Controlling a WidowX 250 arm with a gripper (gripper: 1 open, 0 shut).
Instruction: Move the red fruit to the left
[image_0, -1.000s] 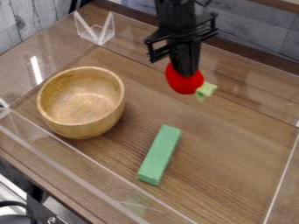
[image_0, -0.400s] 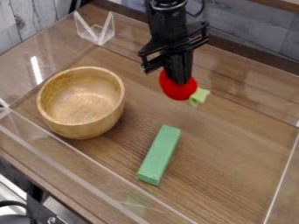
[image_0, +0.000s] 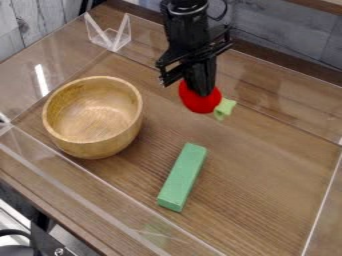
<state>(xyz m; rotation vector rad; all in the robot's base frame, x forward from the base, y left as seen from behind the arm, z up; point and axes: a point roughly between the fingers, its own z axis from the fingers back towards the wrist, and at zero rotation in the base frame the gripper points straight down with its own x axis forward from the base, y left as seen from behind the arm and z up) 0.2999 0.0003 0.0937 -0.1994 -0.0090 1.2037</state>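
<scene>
A round wooden bowl (image_0: 92, 117) sits upright on the left side of the wooden table (image_0: 267, 170), its hollow showing pale grain. To its right and nearer the front lies a long green block (image_0: 183, 177), flat on the boards and angled so its far end leans right; it is apart from the bowl. A low clear plastic wall (image_0: 80, 205) rings the work area. At the far left corner stands a small clear bracket (image_0: 107, 34).

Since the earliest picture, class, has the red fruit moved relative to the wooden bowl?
Yes. The red fruit, shut in the gripper, has shifted left, closer to the wooden bowl.
</scene>
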